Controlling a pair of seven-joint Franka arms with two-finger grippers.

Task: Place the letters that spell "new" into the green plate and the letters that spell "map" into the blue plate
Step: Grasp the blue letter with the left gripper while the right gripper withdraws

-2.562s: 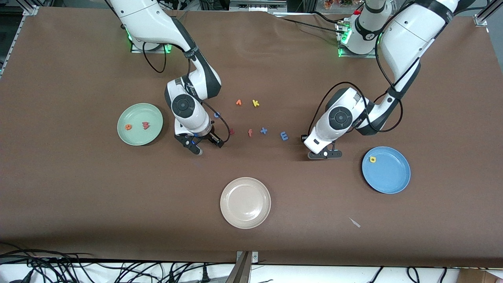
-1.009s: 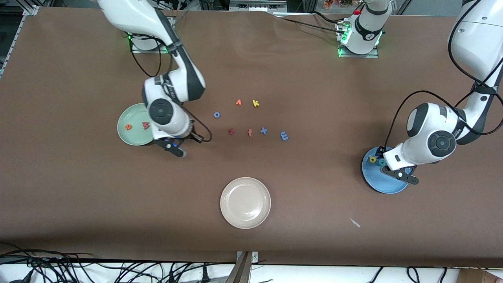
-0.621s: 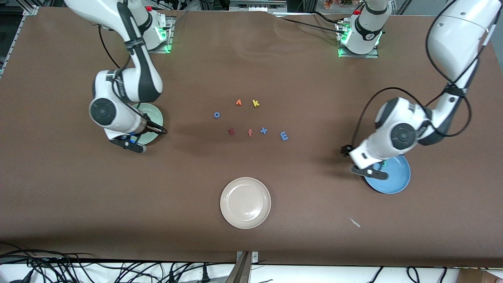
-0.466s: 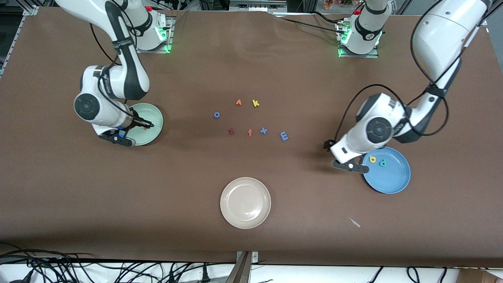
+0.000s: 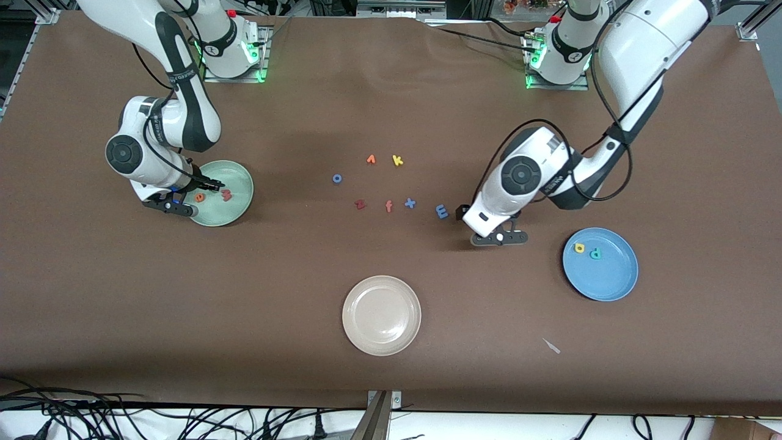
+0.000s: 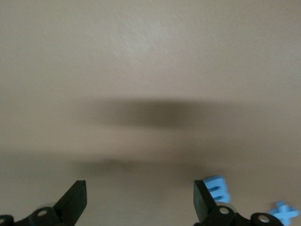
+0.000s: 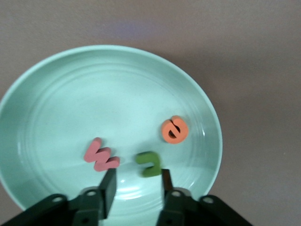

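the brown desk [image 5: 391, 91] carries three plates and a scatter of foam letters. the green plate [image 5: 241, 208] at the right arm's end now holds all three letters of "new": the salmon w [image 7: 101, 157], the orange e [image 7: 175, 130] and the green n [image 7: 149, 163], the last lying just off the fingertips of the right claw [image 7: 136, 186], whose fingers stand slightly apart with nothing between them, so by my reading that word is done and the n is just let go. the blue plate [image 5: 611, 284] at the left arm's end holds the yellow a [image 5: 579, 248] and the teal p [image 5: 594, 253], lying close together near its rim toward the robots; the blue m [image 5: 442, 211] is the one piece still out, lying on the desk at the end of the letter row nearest the left arm. the left claw [image 6: 140, 203] hangs over bare desk just beside the m, fingers spread wide and empty, so the step in hand looks like the reach for it. the next move calls for shifting over the m, dropping straight down, and closing on it without catching the blue x [image 5: 410, 203] close by. the beige plate [image 5: 382, 315], nearest the front camera, holds nothing. the blue o [image 5: 336, 178], yellow k [image 5: 398, 160], dark red z [image 5: 360, 205] and salmon f [image 5: 388, 206] should stay put
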